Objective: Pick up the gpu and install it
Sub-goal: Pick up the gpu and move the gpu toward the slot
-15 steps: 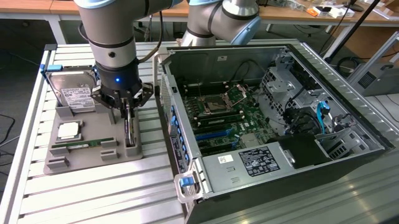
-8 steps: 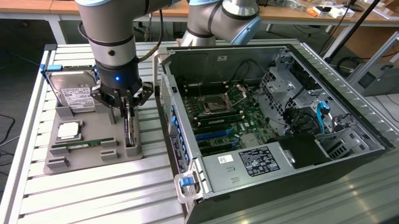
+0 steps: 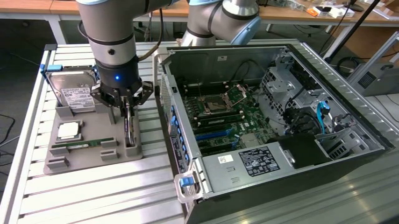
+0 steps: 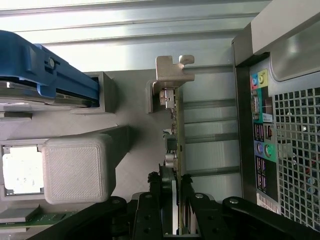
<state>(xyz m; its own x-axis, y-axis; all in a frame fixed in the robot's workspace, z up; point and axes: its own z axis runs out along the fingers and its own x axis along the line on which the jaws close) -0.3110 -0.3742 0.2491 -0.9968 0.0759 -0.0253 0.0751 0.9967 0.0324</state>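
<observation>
Landmark: gray fixture tray point(image 3: 87, 161) on slatted table point(image 3: 93, 198).
- Tray's left end: hard drive point(image 3: 74, 91) propped in blue frame.
- Tray's right edge: gpu point(image 3: 128, 131) point(image 4: 178, 125) stands on edge in slots, silver bracket at far end.
- Gripper point(image 3: 128, 108) point(image 4: 172, 200) directly above, jaws narrow, clamped on both card faces near upper edge.
- Right of tray: open PC case point(image 3: 181, 60), near wall just beside card, thin strip of bare slats between.

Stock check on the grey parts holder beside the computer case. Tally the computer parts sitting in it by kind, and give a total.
Hard drive: 1
Processor chip: 1
RAM stick: 1
gpu: 1
Total: 4
</observation>
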